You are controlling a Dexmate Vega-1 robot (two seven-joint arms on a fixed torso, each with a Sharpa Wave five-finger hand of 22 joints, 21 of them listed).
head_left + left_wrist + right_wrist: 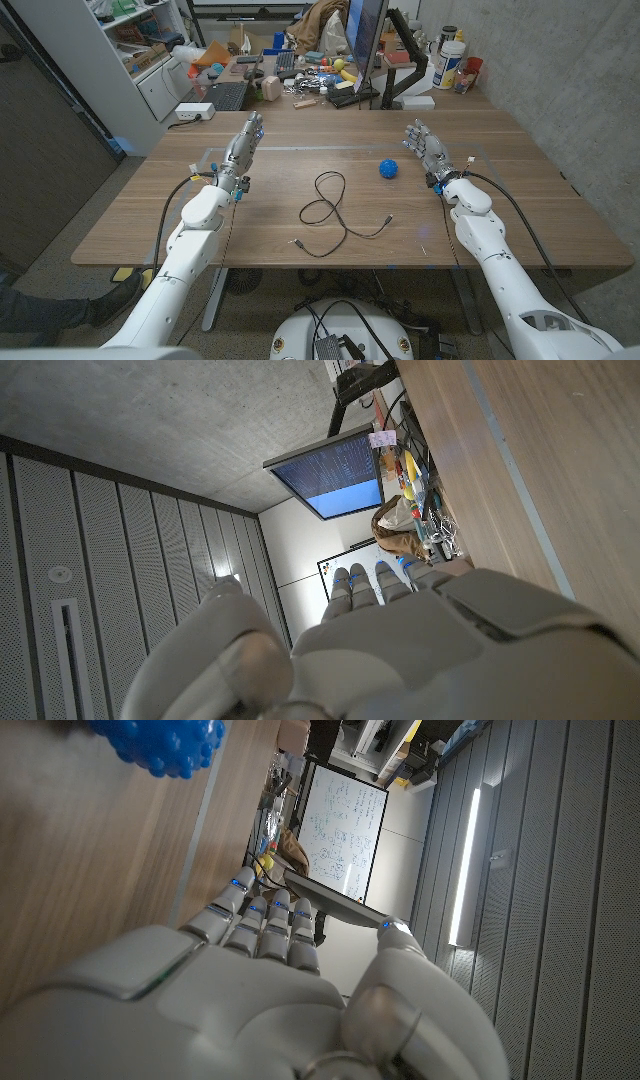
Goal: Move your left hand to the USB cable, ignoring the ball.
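Observation:
A thin black USB cable [330,210] lies in loose loops on the middle of the wooden table [300,160]. A blue spiky ball [389,168] sits behind and to the right of it, also seen as the blue ball [160,745] in the right wrist view. My left hand [241,148] stands over the table's left part, fingers straight and holding nothing, well left of the cable. My right hand [426,152] stands at the right, just right of the ball, fingers apart and empty. The wrist views show the palm side of my left hand [400,650] and of my right hand [250,1000].
Behind the table stands a cluttered desk with a monitor [366,40], a keyboard [226,96] and bottles [450,62]. White shelves [130,50] rise at the back left. The wide wooden surface around the cable is bare.

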